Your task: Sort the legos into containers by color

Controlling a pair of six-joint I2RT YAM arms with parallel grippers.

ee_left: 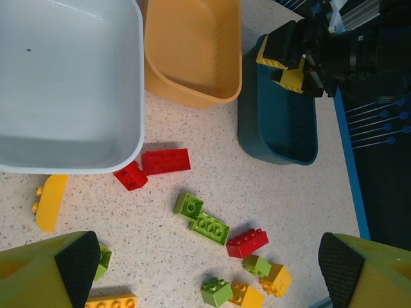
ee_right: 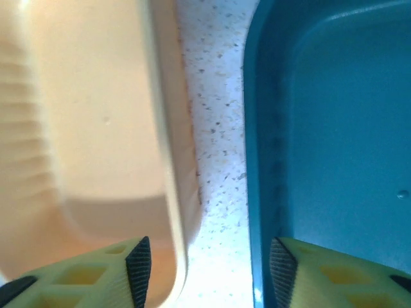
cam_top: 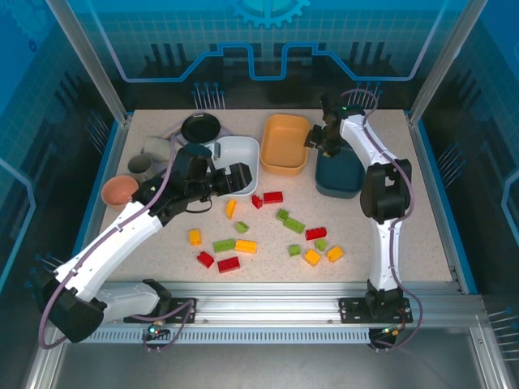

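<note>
Judging from the three tubs, the sorting is taken to be at its very start, with no brick yet dropped in. The white tub [cam_top: 241,152], orange tub [cam_top: 285,144] and teal tub [cam_top: 340,177] are ranged at twelve o'clock on the table [cam_top: 389,219], and none is seen to hold anything. The bricks [cam_top: 246,245] are scattered at six o'clock of the tubs, red, green and yellow mixed.

The left gripper [cam_top: 235,174] is held just off the white tub's near rim, fingers spread wide with nothing between them. A yellow brick [ee_left: 50,202] and a red brick [ee_left: 166,160] lie close by. The right gripper [cam_top: 319,139] is poised over the gap between the orange and teal tubs, fingers likewise parted and empty.

Once the right gripper has closed on a tub's rim and shifted it, one brick would have to be chosen and the fingers lowered astride it — preferably one lying clear of its neighbours.
</note>
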